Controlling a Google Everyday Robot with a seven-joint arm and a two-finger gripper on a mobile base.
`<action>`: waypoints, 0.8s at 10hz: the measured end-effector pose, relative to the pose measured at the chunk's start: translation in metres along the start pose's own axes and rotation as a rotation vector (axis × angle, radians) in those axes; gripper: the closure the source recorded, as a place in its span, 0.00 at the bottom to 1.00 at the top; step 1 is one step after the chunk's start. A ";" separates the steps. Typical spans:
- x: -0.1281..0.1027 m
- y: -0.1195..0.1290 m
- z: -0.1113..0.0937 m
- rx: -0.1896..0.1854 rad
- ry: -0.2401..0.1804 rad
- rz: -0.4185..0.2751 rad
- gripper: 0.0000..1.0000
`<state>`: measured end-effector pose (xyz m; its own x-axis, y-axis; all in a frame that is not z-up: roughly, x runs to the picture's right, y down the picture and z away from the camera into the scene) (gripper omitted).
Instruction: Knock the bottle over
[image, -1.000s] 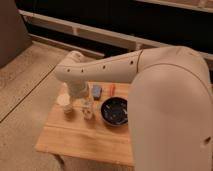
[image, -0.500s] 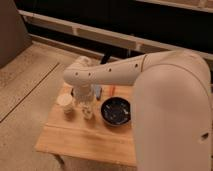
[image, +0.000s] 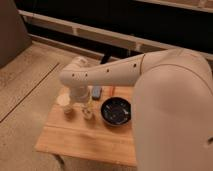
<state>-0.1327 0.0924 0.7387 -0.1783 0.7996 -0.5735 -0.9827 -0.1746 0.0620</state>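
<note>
So the bottle (image: 88, 111) is upright on the table (image: 75, 141), between the cup (image: 65, 104) and the bowl (image: 116, 110). Gripper (image: 81, 100) hangs right over it, and I can't tell if it's clenched or released. Blue thing (image: 96, 92) lies just behind.

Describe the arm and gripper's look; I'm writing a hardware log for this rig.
The arm is a smooth, rounded off-white tube, widening into a bulky shell, with a row of small dark dots along its side. No cables show. The gripper, equally pale, is over the table's back left, near the bottle.
</note>
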 end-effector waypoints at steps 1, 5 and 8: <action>0.004 0.001 0.001 0.006 0.000 0.003 0.35; 0.004 -0.014 0.030 0.008 0.052 -0.059 0.35; -0.055 -0.070 0.031 0.059 0.041 -0.114 0.35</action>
<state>-0.0555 0.0785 0.7917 -0.0643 0.7878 -0.6126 -0.9979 -0.0488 0.0419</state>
